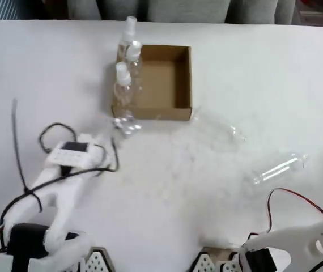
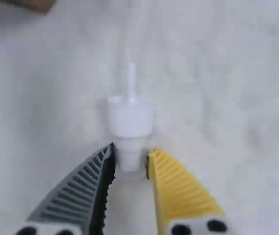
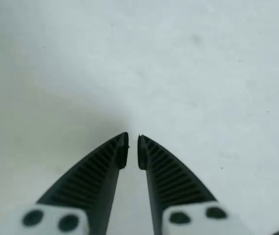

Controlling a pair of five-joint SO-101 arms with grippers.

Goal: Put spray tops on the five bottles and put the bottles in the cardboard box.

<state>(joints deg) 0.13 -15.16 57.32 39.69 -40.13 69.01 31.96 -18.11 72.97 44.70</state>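
Left gripper [image 2: 129, 156]: closed on a white spray top [image 2: 129, 120]. The grey finger [image 2: 88, 181] and the yellow finger [image 2: 178, 183] press the narrow stem below the collar from either side. The thin dip tube [image 2: 131, 78] points away from the fingers, over the table [image 1: 252, 68].

In the high view the left arm [image 1: 71, 158] reaches from the near-left corner. The held spray top [image 1: 126, 126] is just in front of the near-left corner of the cardboard box [image 1: 175, 79].

Right gripper [image 3: 132, 152]: both black fingers are drawn almost together with only a sliver of gap. Nothing is between them, and white table lies below. The right arm [image 1: 303, 241] sits at the near-right edge.

Cardboard box: open-topped, at the far centre of the table.

Bottles, 5 counted:
- 3 capped bottles [image 1: 123, 85] stand upright in a row along the box's left wall. Whether all 3 stand inside it cannot be confirmed.
- 1 clear bottle [image 1: 221, 129] lies on its side just right of the box's near-right corner.
- 1 further clear bottle [image 1: 277, 169] lies on its side nearer and further right, well apart from the box.
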